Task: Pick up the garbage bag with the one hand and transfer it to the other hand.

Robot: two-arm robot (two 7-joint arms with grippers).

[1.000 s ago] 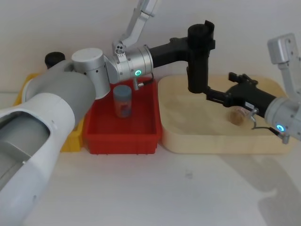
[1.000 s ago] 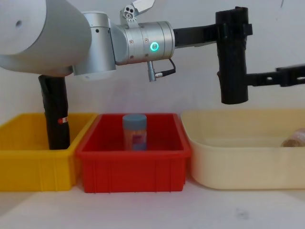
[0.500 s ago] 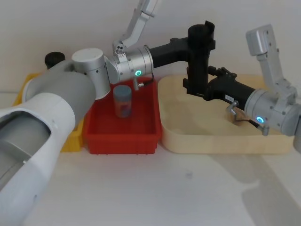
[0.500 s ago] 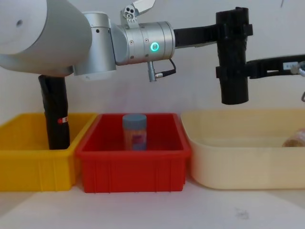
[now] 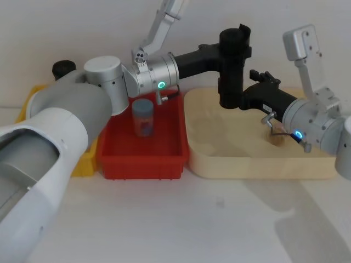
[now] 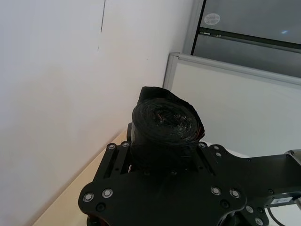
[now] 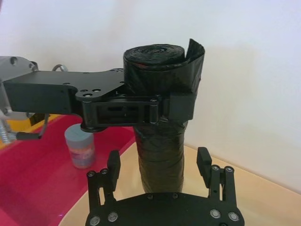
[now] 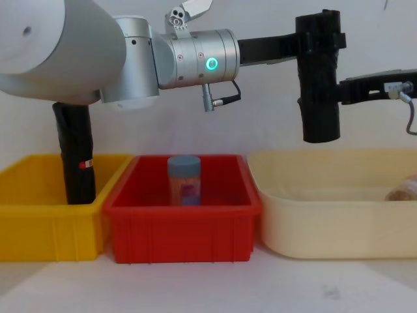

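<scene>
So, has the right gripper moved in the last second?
Yes. In the chest view the right gripper has risen, farther above the cream tray, and now straddles the middle of the garbage bag, open.

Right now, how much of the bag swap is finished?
Done: the left gripper holds the garbage bag upright in the air above the beige tray. In hand: the right gripper has open jaws either side of its lower half. Left: shutting them, then the left gripper letting go.

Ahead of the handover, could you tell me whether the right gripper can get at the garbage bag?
Probably yes: the right gripper has its open fingers flanking the garbage bag's bare lower half, below where the left gripper clamps it.
</scene>
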